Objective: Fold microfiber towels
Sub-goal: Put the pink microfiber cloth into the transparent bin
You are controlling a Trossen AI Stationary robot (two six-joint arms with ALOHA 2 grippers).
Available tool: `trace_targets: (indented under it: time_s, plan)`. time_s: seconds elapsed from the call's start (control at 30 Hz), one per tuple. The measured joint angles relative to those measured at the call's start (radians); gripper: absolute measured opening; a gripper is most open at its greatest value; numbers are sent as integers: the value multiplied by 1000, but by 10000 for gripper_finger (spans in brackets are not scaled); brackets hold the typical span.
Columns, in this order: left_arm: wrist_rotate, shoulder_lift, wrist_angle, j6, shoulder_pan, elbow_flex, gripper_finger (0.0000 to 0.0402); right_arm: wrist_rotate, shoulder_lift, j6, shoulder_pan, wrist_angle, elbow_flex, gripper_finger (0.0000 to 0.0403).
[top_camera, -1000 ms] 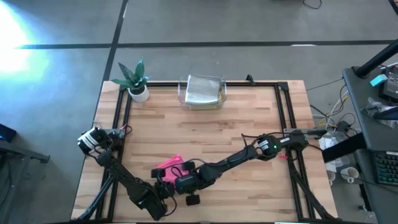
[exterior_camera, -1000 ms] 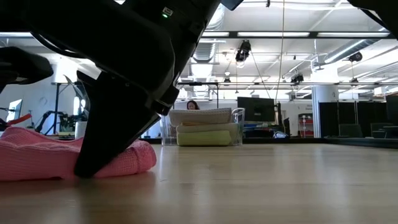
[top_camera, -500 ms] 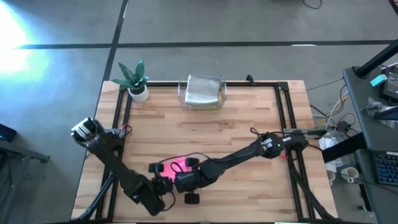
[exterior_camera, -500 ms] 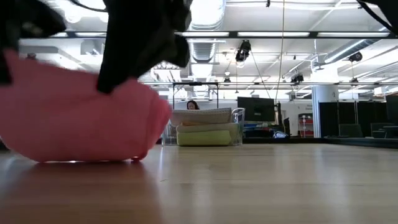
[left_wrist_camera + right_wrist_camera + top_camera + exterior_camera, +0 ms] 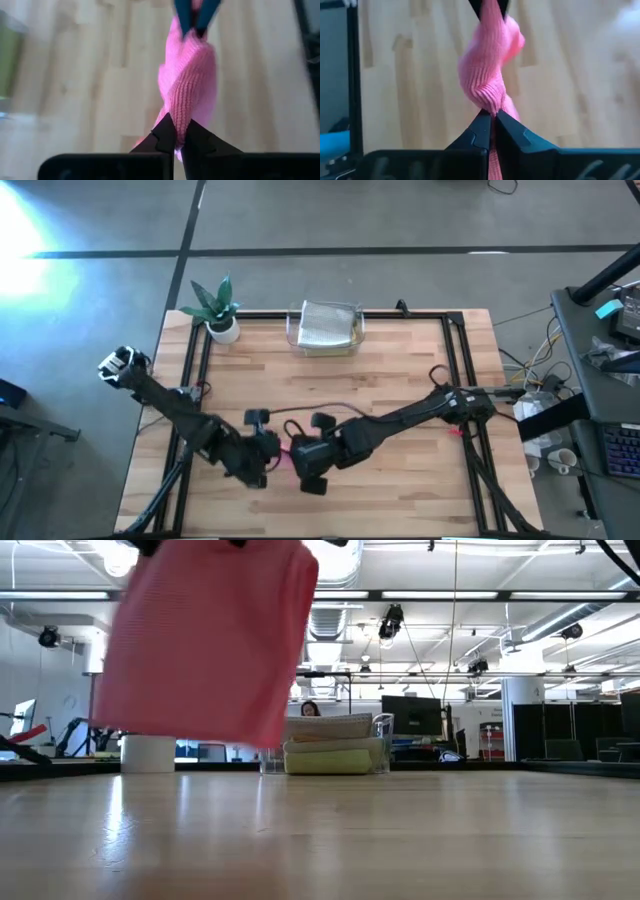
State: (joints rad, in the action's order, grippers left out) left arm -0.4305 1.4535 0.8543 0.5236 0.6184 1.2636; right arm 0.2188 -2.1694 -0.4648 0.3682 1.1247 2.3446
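I have both end effectors, left (image 5: 179, 136) and right (image 5: 491, 125), pinched closed on the pink towel (image 5: 205, 645), which hangs between them, clear above the surface (image 5: 400, 830).

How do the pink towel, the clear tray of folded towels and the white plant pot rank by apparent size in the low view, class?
1. pink towel, though nearness to the camera inflates it
2. clear tray
3. white plant pot
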Motion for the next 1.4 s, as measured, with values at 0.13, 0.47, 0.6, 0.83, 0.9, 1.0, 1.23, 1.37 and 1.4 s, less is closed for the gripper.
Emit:
trace_targets:
  time_s: [0.13, 0.47, 0.6, 0.83, 0.9, 1.0, 1.23, 1.37, 1.4]
  plan:
    - [-30, -33, 1, -96, -73, 0, 0, 59, 43, 0, -23, 48, 3, 9]
    - [-83, -48, -14, -303, -300, 12, 0, 178, 133, 64, -154, 173, 3, 9]
    - [-121, -48, -15, -390, -424, 29, 0, 187, 159, 110, -233, 186, 2, 9]
    - [-137, -48, -152, -629, -633, 54, 0, 190, 174, 215, -377, 180, 3, 9]
    - [-130, -48, -192, -694, -693, 57, 0, 190, 174, 250, -418, 183, 3, 8]
    - [-94, -48, -255, -748, -781, 57, 0, 186, 175, 297, -486, 179, 3, 8]
    - [-28, 5, -404, -771, -924, 65, 0, 186, 170, 431, -614, 127, 3, 8]
    - [-26, 60, -500, -829, -978, 79, 0, 186, 162, 506, -680, 100, 3, 8]
    - [-25, 73, -525, -843, -996, 84, 0, 186, 161, 520, -696, 89, 3, 8]
